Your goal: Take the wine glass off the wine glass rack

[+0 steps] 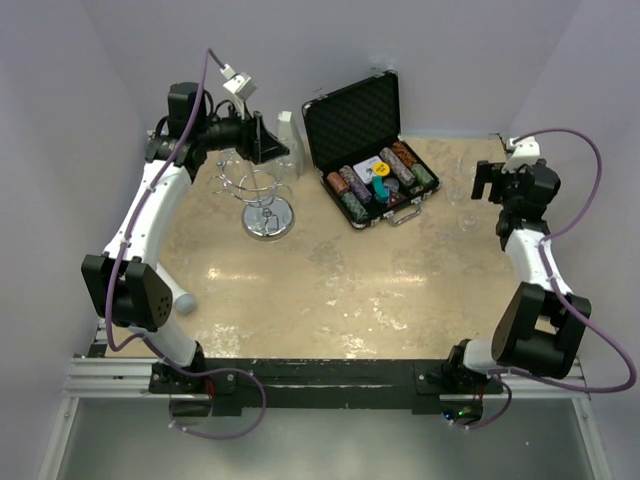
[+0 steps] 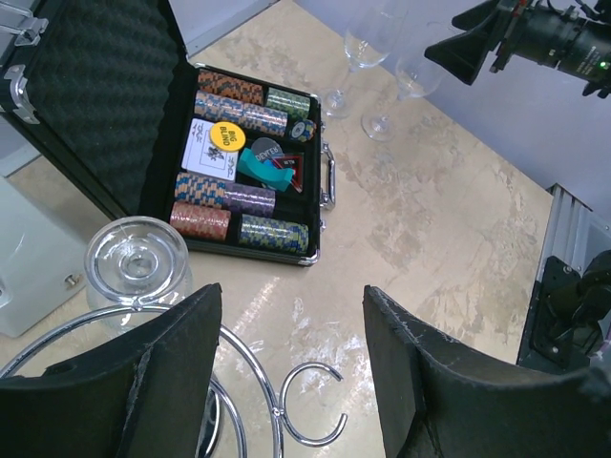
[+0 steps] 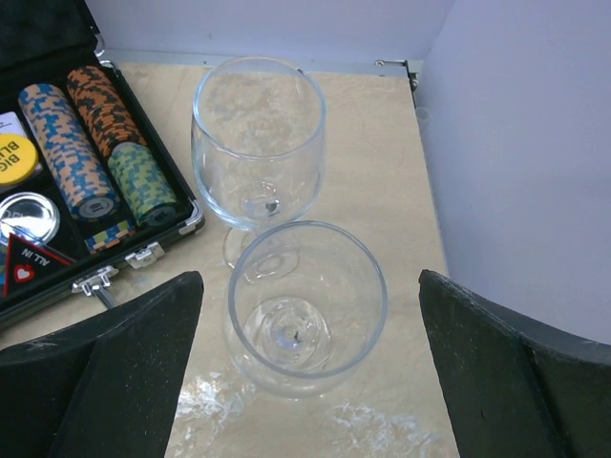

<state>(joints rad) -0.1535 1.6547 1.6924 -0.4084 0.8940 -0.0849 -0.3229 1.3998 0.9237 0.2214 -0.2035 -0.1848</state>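
The chrome wine glass rack (image 1: pixel 268 215) stands at the back left; its wire loops (image 2: pixel 286 410) show in the left wrist view. One wine glass (image 2: pixel 134 262) hangs upside down in a loop, foot up, just left of my left finger. My left gripper (image 2: pixel 291 305) hovers open over an empty loop, touching nothing. At the right, two more wine glasses stand upright on the table, a near one (image 3: pixel 305 305) and a far one (image 3: pixel 258 143). My right gripper (image 3: pixel 310 286) is wide open with the near glass between its fingers, clear of both pads.
An open black case of poker chips (image 1: pixel 375 150) lies at the back centre, between the rack and the standing glasses. A white box (image 2: pixel 29 258) sits behind the rack. A white tube with a rounded grey end (image 1: pixel 185 303) rests by the left arm. Walls close the table's left, back and right sides.
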